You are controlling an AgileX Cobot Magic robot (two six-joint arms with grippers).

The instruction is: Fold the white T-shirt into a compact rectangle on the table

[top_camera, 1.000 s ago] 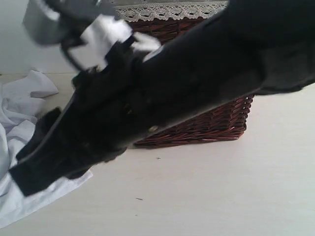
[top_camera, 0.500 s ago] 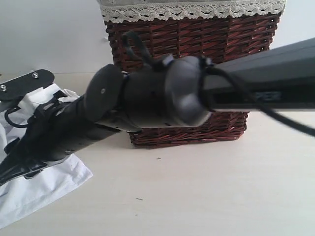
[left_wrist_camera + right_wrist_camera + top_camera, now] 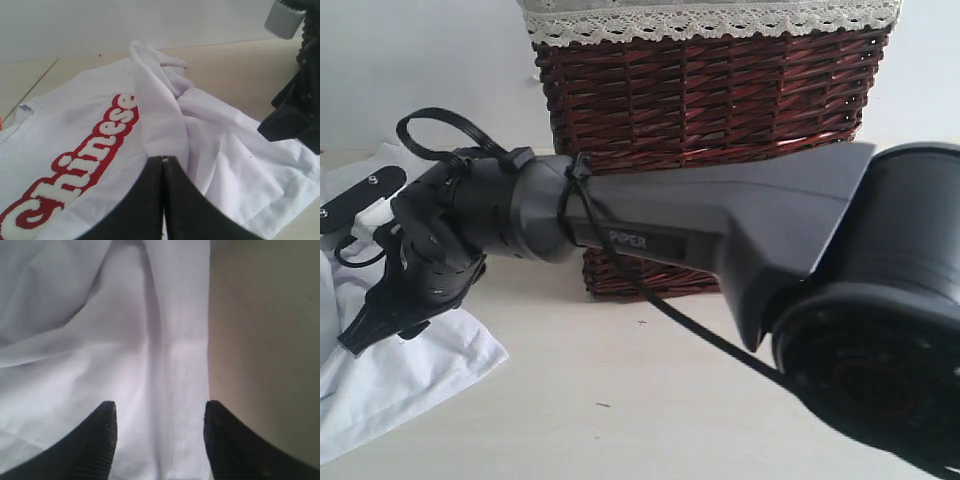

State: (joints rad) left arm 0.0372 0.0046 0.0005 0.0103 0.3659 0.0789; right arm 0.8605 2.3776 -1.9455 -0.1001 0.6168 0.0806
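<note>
The white T-shirt [image 3: 220,165] is seen rumpled and unfolded on the table [image 3: 650,410], at about 8 o'clock from the wicker basket [image 3: 720,100] in the exterior view, with its red-outlined lettering [image 3: 85,160] turned up. A stitched hem edge [image 3: 192,365] is framed between the parted jaws of the right gripper [image 3: 160,410], which hangs above it with nothing held. The left gripper [image 3: 163,161] is pressed shut over the chest, and no cloth is seen between its jaws. For a clean fold, the hem would best be pinched at its very edge, and the raised ridge [image 3: 155,115] beside the lettering smoothed flat first.
</note>
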